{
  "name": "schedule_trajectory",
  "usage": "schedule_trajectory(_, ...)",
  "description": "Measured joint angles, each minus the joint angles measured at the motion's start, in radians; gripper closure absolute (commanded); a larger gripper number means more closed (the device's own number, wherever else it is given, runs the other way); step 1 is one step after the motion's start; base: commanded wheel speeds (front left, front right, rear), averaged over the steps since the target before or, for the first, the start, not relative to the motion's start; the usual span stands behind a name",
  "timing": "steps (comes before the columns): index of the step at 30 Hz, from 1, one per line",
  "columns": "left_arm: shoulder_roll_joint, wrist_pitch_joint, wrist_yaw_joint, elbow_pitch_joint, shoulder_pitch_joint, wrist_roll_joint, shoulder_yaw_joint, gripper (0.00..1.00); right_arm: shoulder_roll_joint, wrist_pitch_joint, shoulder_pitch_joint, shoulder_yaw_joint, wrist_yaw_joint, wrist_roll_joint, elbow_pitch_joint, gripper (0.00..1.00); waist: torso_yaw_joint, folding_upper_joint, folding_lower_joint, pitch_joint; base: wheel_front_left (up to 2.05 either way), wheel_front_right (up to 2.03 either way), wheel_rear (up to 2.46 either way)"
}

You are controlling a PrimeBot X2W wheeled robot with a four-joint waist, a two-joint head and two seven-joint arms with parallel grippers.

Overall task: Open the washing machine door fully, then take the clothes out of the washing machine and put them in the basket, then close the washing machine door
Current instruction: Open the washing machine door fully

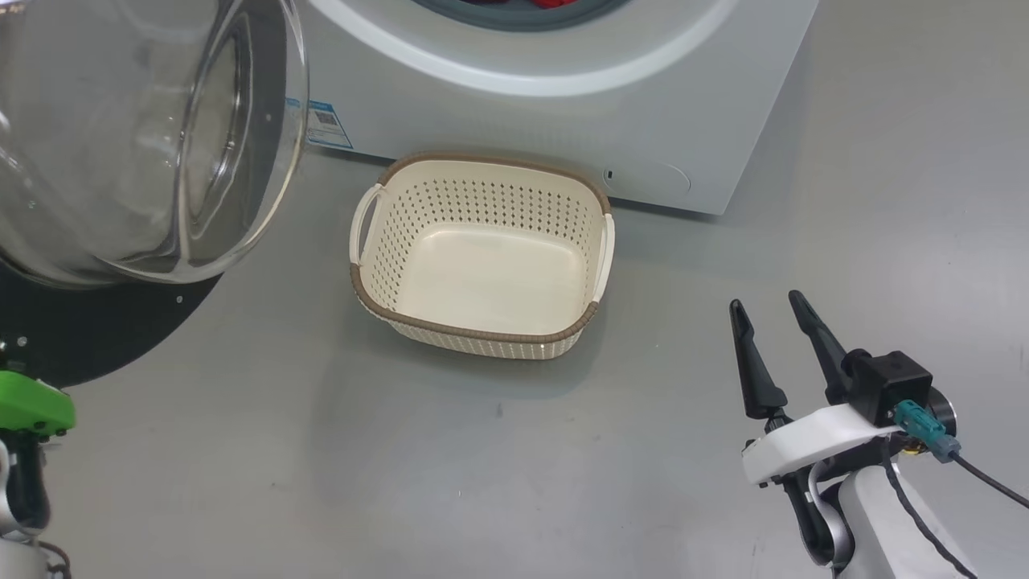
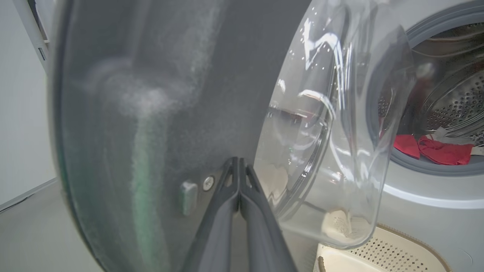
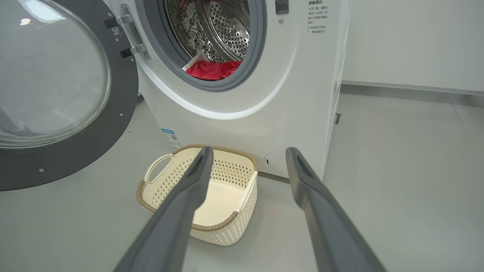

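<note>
Starting at the left: the large round washing machine door (image 1: 137, 145), a glossy black rim around a bulging clear glass bowl, is seen swung wide open on hinges at the left of the opening. The left gripper (image 2: 239, 166) is recorded pressed shut, its fingers together with nothing between them. Its tips are close up to the door's dark inner rim beside a small screw, but contact cannot be told.

The small cream plastic basket (image 1: 474, 331), with perforated sides and a brown woven-look rim, is set upright and empty on the grey floor (image 1: 321, 450). It is placed just before the bottom front edge of the big white front-loading washing machine (image 1: 563, 121), right of the small blue label (image 1: 325, 125) at the machine's lower left corner.

The bright red fabric clothes (image 3: 211, 70) are noted inside the steel perforated drum (image 3: 227, 30), heaped at its lower front edge against the grey rubber gasket (image 3: 261, 56).

The right gripper (image 1: 765, 301) is seen spread wide and empty above the floor, right of the basket and apart from it, with its fingers pointed towards the machine.
</note>
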Motion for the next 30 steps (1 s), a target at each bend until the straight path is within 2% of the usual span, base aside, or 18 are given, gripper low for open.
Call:
schedule_trajectory(7,0.045,0.011,0.0,0.009,-0.038,-0.021,0.038,1.0,-0.041,0.008,-0.054,0.009,0.0,-0.017,-0.009,0.0,-0.012,0.0,0.0,0.069,0.0,0.0,0.0)
schedule_trajectory(18,0.088,0.014,0.002,0.052,-0.122,-0.077,0.115,1.0,-0.061,0.008,-0.084,0.004,0.0,-0.017,-0.01,0.0,-0.022,0.0,0.0,0.166,0.0,0.0,0.0)
schedule_trajectory(30,0.094,-0.017,-0.003,0.14,-0.16,-0.077,0.099,1.0,-0.065,0.008,-0.101,0.014,0.0,-0.014,0.024,0.0,-0.016,0.0,0.0,0.179,0.0,0.0,0.0)
